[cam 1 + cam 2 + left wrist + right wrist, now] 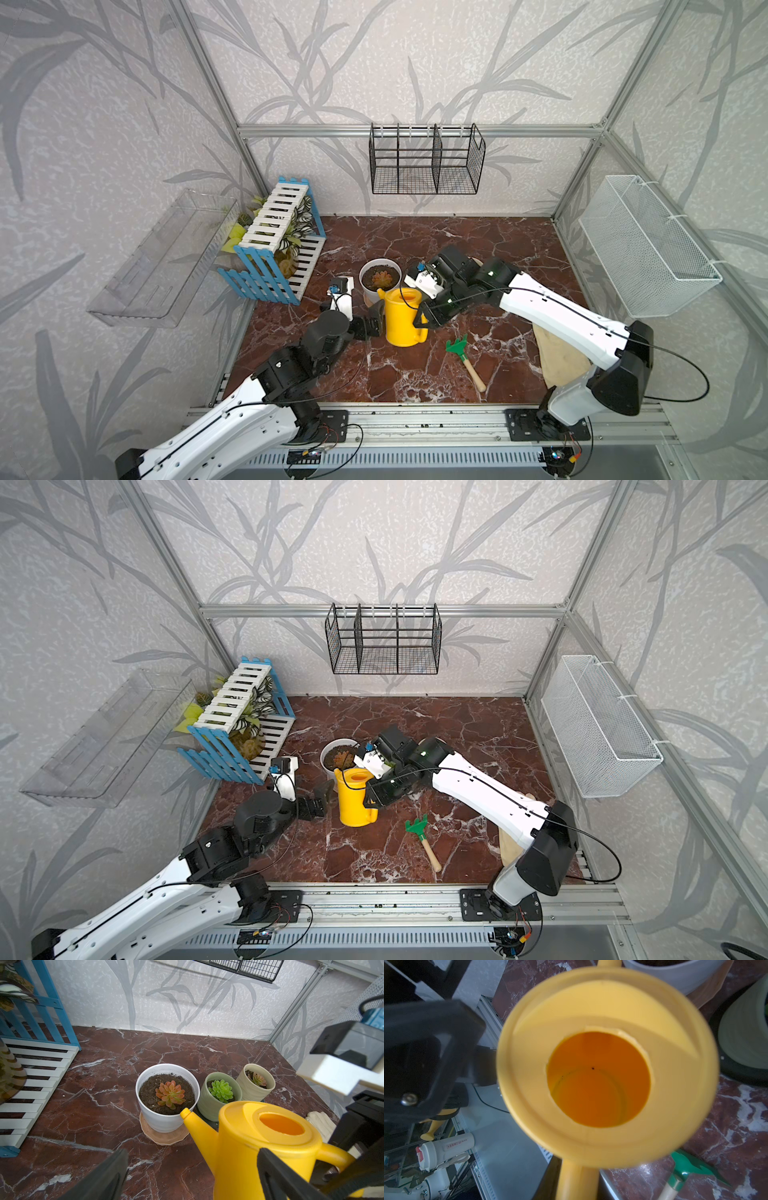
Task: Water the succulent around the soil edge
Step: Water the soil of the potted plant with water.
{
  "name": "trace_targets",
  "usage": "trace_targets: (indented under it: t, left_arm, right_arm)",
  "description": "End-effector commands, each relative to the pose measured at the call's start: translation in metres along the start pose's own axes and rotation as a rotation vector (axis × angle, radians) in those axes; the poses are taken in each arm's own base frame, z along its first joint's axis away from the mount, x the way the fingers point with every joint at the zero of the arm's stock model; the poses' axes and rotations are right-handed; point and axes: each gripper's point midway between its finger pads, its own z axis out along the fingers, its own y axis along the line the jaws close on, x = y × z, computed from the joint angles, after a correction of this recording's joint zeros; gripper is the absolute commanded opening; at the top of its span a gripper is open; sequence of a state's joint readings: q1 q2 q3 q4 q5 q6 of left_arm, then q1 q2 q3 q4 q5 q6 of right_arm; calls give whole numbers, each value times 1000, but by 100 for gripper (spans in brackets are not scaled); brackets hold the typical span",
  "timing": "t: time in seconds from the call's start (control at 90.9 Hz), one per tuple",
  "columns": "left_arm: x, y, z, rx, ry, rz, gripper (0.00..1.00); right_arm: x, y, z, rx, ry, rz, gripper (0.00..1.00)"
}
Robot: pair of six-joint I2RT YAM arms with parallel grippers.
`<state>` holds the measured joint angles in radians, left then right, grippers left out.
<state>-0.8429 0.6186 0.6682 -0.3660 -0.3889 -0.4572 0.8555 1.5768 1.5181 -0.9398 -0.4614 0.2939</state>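
Near the front edge of the table (399,390), right of centre, a green hand rake (457,347) lies unused. Just beyond it, toward the middle of the table, the yellow watering can (401,320) is held upright. Its base hangs clear of the marble. The right gripper (424,319) is pressed together on the can's handle (420,330), pinching it. The left gripper (374,321) sits close against the can's opposite side, jaws spread wide and holding nothing.

Farther back, the spout (185,1112) ends right at the near rim of the white pot (164,1120), which sits on a wooden saucer (164,1139). The succulent (170,1095) grows at the centre of dark soil (148,1093). A green pot (209,1105) and a cream pot (259,1091) stand just beside it, toward the right edge.

By my reading, the grasp is made but the watering is not. No stream shows, the can is untilted, and no water is discernible inside it. Tipping the can and circling the soil's rim remain.
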Motion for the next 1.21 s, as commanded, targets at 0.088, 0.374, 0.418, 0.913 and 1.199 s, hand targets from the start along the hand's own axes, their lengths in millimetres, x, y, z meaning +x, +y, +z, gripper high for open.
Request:
trace_targets:
  t: [0.088, 0.374, 0.418, 0.913, 1.199]
  left_arm:
    - [-7, 8, -9, -18, -29, 11, 100]
    - [-5, 7, -9, -15, -22, 12, 100]
    - [-5, 7, -9, -16, -20, 13, 100]
    - [-4, 7, -8, -16, -17, 14, 100]
    - [-4, 8, -8, -17, -19, 12, 100]
  right_arm:
    - [-11, 5, 1, -4, 46, 4, 0]
    - [-7, -7, -6, 70, 69, 39, 0]
    - [-4, -10, -7, 81, 77, 46, 0]
    - [0, -37, -24, 169, 62, 66, 0]
    - [-3, -24, -19, 119, 63, 32, 0]
